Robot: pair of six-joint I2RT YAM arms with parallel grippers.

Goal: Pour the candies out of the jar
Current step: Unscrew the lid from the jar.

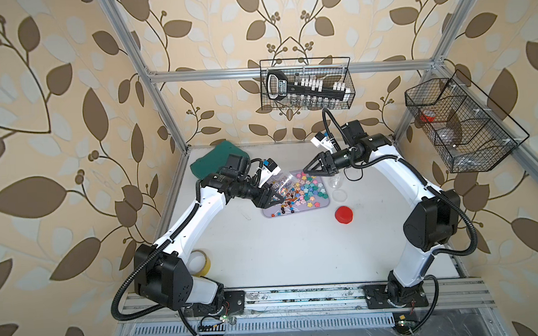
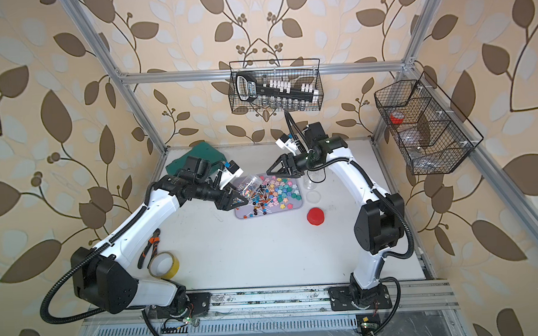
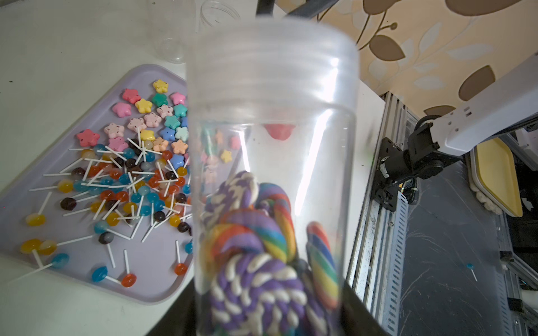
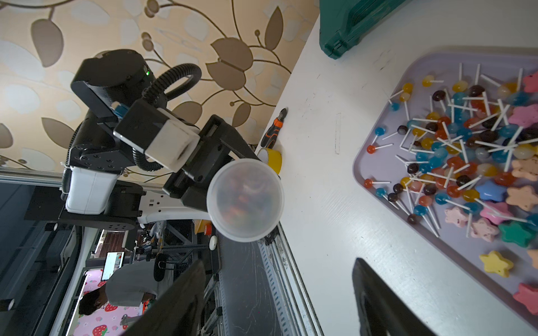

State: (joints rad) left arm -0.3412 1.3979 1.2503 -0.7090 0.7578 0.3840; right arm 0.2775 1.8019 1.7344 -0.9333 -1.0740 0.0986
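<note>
The jar (image 1: pixel 278 182), its clear cap (image 3: pixel 273 52) on, is tilted above the far left part of the lilac tray (image 1: pixel 314 208), with swirl lollipops (image 3: pixel 262 241) inside. The left gripper (image 1: pixel 271 199) is clamped on its lower end. Ball lollipops (image 3: pixel 122 192) and star sweets (image 3: pixel 145 122) cover the tray. The right gripper (image 1: pixel 308 169) hangs over the tray's far edge, jaws apart and empty. A red lid (image 1: pixel 343 214) lies to the right.

Robot lab cell: aluminium frame (image 1: pixel 209 73), wallpapered panels (image 1: pixel 53 123), wire tool basket (image 1: pixel 303 59).
</note>
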